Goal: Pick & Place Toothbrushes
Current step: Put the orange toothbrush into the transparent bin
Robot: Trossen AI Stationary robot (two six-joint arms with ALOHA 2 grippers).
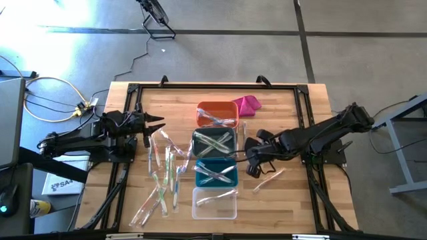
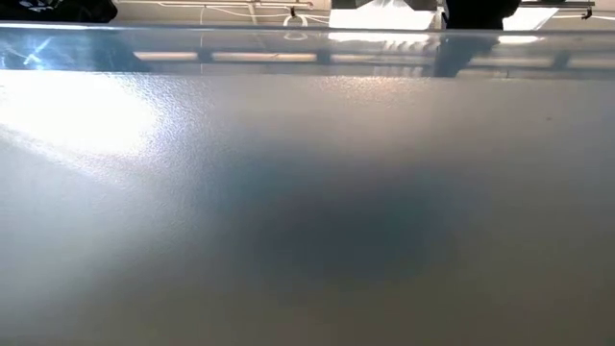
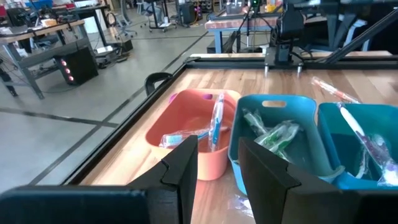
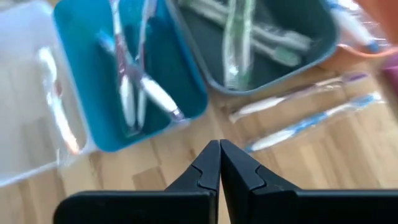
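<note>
Loose toothbrushes in clear wrappers (image 1: 163,175) lie scattered on the wooden table left of a column of bins. More of them lie inside the orange (image 1: 217,113), grey (image 1: 213,142), teal (image 1: 215,172) and clear (image 1: 215,202) bins. Two wrapped toothbrushes (image 4: 305,109) lie flat on the wood beside the grey bin (image 4: 261,37). Another (image 1: 269,180) lies right of the teal bin. My right gripper (image 4: 219,152) hangs shut above bare wood just right of the teal bin (image 4: 124,81), holding nothing. My left gripper (image 3: 217,165) waits open at the table's left, level, facing the bins.
A magenta cloth lump (image 1: 245,104) sits right of the orange bin near the far edge. A black frame (image 1: 303,113) runs along the table's sides. Bare wood shows around my right gripper (image 1: 252,163). The low view shows only a blurred grey surface.
</note>
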